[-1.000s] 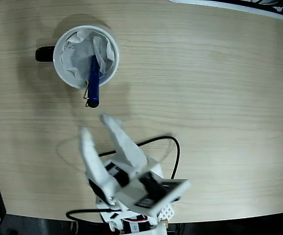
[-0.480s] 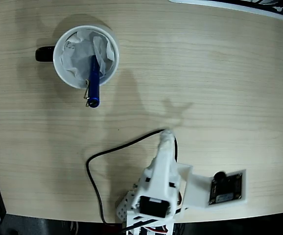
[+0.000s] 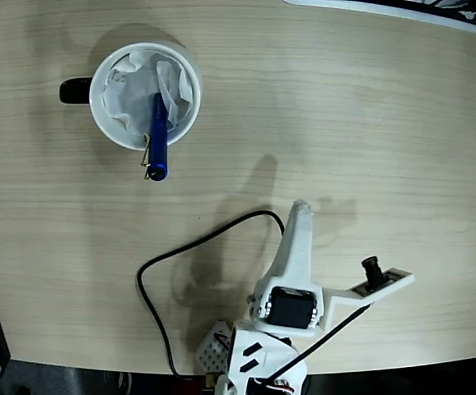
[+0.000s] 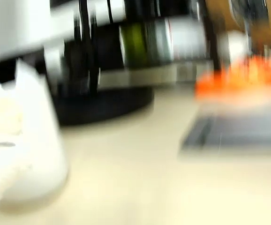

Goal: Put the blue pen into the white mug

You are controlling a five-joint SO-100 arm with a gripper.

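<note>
On the table, fixed view:
Pen: slim glossy deep-blue pen [image 3: 157, 136] is propped inside the round white paper-lined mug [image 3: 144, 96], clip end overhanging the lower rim.
Gripper: white two-finger gripper [image 3: 299, 216] is seen edge-on, well apart from the mug; its opening cannot be told.
Wrist view: blurred.

We count: one blue pen [image 3: 156, 136], one white mug [image 3: 143, 95], one white arm [image 3: 291, 271], one black cable [image 3: 190, 247], one wooden table [image 3: 370, 132].
</note>
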